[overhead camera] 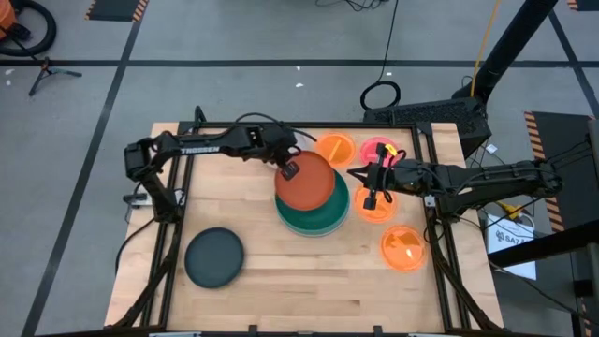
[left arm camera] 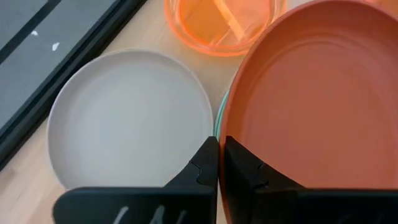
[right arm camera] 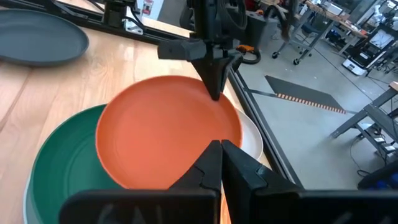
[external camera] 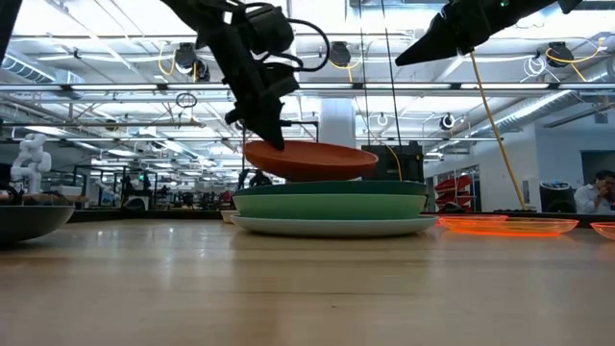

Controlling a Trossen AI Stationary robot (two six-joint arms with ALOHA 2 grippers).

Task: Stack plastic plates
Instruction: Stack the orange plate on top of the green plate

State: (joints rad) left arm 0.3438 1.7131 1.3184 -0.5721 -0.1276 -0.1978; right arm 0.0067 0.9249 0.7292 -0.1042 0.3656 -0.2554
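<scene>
Fingers of the left gripper (overhead camera: 288,169) clamp the rust plate (overhead camera: 306,182) at its 10 o'clock rim above the green stack (overhead camera: 323,219), so you risk it tilting off-centre on release; right gripper (overhead camera: 372,198), pinched empty, waits at 3 o'clock.

Left tool (left arm camera: 219,163) pinching rust-orange plate (left arm camera: 317,93) rim, beige plate (left arm camera: 127,118) beside, translucent orange divided plate (left arm camera: 214,25) beyond

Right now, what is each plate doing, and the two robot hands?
rust-orange plate: held tilted just above the stack
left gripper: shut on its rim
green stack: resting on the table
dark grey plate: lying alone
beige plate: lying flat
right gripper: shut, empty, raised
</scene>
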